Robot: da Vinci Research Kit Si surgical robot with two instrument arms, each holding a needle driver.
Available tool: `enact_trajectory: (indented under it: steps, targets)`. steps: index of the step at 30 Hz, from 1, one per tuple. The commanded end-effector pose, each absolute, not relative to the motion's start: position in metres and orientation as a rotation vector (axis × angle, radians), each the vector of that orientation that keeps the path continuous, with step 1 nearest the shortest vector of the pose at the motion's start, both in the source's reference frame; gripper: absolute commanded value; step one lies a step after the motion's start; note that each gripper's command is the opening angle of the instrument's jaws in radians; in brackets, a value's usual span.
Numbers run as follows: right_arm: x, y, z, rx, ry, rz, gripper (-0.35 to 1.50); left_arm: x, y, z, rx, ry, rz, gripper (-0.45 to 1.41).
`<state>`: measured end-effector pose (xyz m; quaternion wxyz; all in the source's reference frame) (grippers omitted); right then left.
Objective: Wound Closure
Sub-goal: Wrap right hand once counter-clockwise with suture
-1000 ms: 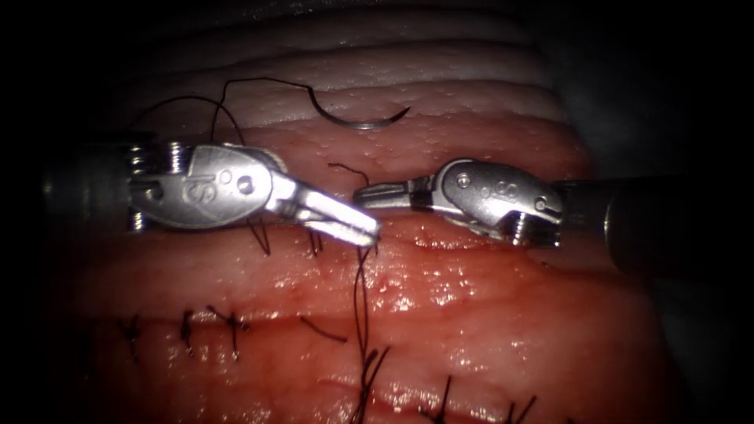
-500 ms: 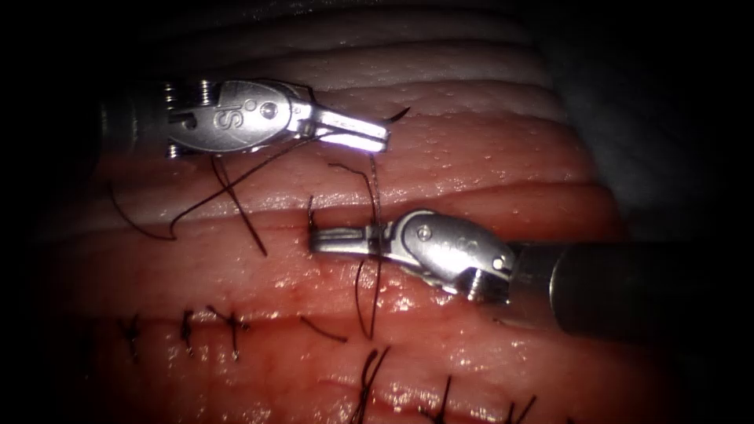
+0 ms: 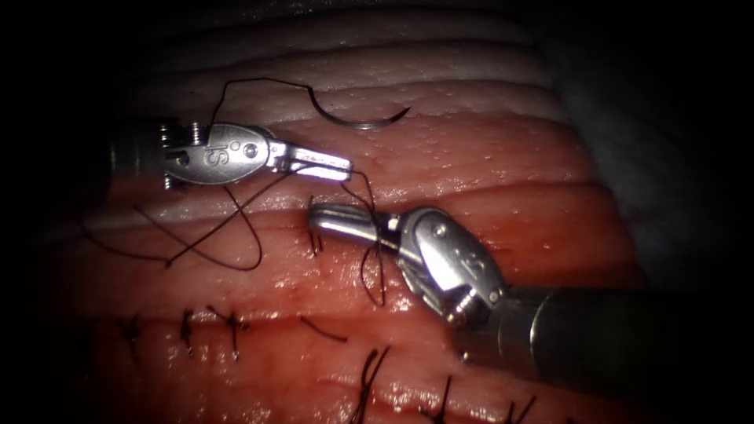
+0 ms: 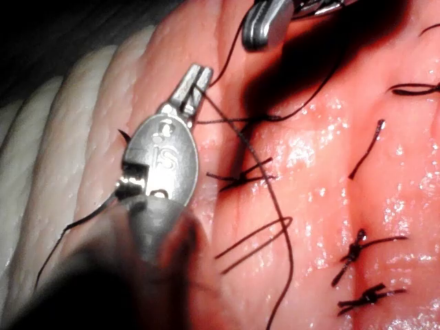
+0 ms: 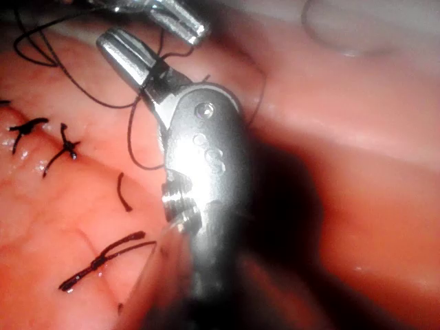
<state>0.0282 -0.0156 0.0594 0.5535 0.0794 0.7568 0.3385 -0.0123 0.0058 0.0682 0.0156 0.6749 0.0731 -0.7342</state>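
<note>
We see the needle point(image 3: 357, 118) lying free on the pale upper part of the tissue point(image 3: 487, 157), not in it and held by neither tool. The left tool point(image 3: 339, 165) is pressed together on the thread point(image 3: 236, 212) just below the needle; half a second ago it sat higher, across the needle, and a second ago it was lower, at the cut. The right tool point(image 3: 318, 218) has its tip at the cut point(image 3: 314, 235), just under the left tool's tip, with thread wound round its jaws — they look pressed together, and we cannot tell whether they pinch anything. A second ago it lay level at the right; now it has come in toward the cut and slants up from the lower right. The thread hangs in slack loops left of the tools. From this we judge that a knot is being worked at this stitch — the earlier stitches point(image 3: 188, 326) below are already tied.
</note>
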Motion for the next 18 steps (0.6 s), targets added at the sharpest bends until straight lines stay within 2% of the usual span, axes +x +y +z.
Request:
enact_trajectory:
  steps: [1,10,14,18]
  targets:
    - [0.0288,-0.0157,0.0598,0.178,1.788,0.839,-0.35,-0.0127,0.0059,0.0689,2.100,0.233,-2.284,-0.45]
    - [0.0272,-0.0153,0.0603,0.045,1.682,1.051,-0.35,-0.0124,0.0027,0.0691,2.108,0.236,-2.297,-0.45]
    - [0.0274,-0.0152,0.0602,-0.043,1.535,1.127,-0.35,-0.0129,0.0012,0.0693,2.110,0.251,-2.301,-0.45]
    - [0.0287,-0.0147,0.0603,-0.098,1.282,1.128,-0.35,-0.0132,-0.0001,0.0694,2.111,0.258,-2.295,-0.45]
